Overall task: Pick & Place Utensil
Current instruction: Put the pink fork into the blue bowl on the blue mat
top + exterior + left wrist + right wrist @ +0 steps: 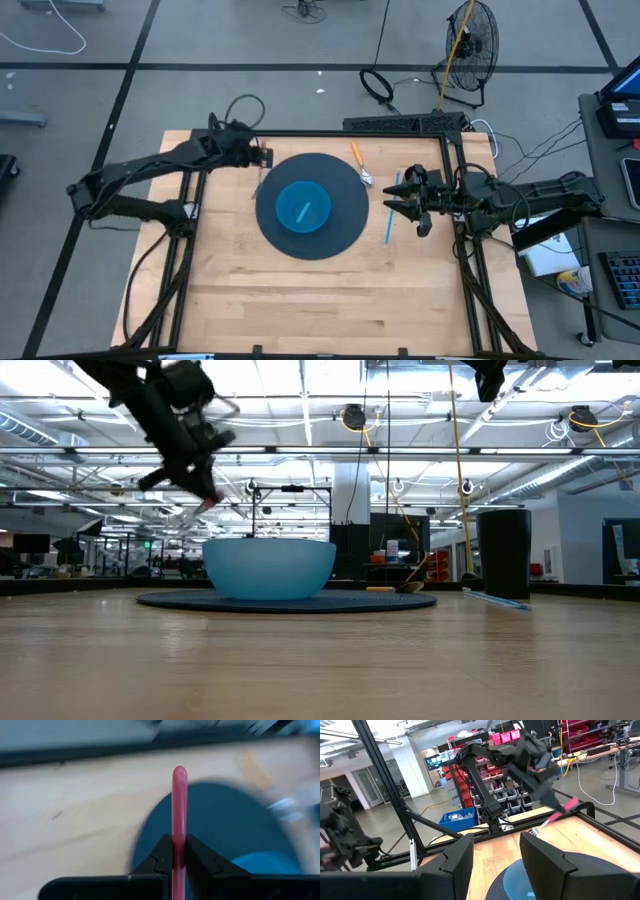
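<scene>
**A:** Where do we have the utensil right now?

**B:** We have it in the left gripper (178,862), whose fingers are pinched on a pink handle (179,805). In the left wrist view the handle runs straight out between the two dark fingers, over the edge of the dark round mat (220,815).

**A:** Is it off the table?

**B:** Yes. In the low view we see the left gripper (205,495) raised above the wooden table (300,660), with the pink piece showing at its tip, above and to one side of the blue bowl (269,568). From overhead the left gripper (262,157) sits at the mat's (340,225) rim on the left arm's side.

**A:** And in the right wrist view?

**B:** There we see the pink utensil (560,812) slanting down from the left gripper, its metal end hanging above the table near the mat.

**A:** What about our right arm?

**B:** The right gripper (400,203) waits just beside the mat on the other side, fingers spread and holding nothing. A blue stick-like utensil (391,218) lies on the table next to it, and an orange-handled utensil (358,160) lies at the mat's far edge.

**A:** And the bowl?

**B:** It stands in the middle of the mat (303,207).
</scene>
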`<action>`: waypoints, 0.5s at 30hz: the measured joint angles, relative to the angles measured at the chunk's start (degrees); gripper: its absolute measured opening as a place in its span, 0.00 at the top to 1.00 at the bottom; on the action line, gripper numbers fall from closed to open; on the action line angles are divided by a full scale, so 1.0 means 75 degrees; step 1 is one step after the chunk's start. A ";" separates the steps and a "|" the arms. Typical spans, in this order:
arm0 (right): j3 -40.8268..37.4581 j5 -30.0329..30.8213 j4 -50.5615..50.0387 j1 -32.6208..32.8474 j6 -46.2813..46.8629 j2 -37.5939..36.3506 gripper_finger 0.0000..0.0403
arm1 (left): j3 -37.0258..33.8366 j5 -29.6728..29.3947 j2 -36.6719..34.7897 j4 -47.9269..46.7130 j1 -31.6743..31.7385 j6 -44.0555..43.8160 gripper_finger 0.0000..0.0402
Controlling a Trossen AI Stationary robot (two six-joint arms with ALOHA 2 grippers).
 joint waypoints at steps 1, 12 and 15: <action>0.0000 0.0000 -0.0002 0.0000 -0.0008 0.0000 0.62 | 0.0000 0.0010 -0.0117 0.0243 -0.0058 -0.0029 0.93; 0.0000 0.0002 0.0001 0.0000 -0.0011 0.0000 0.62 | 0.0000 0.0011 0.0189 0.2524 -0.1120 -0.0496 0.93; 0.0000 0.0003 0.0001 0.0000 0.0006 0.0000 0.62 | 0.0005 -0.0115 0.0601 0.3040 -0.1477 -0.0613 0.93</action>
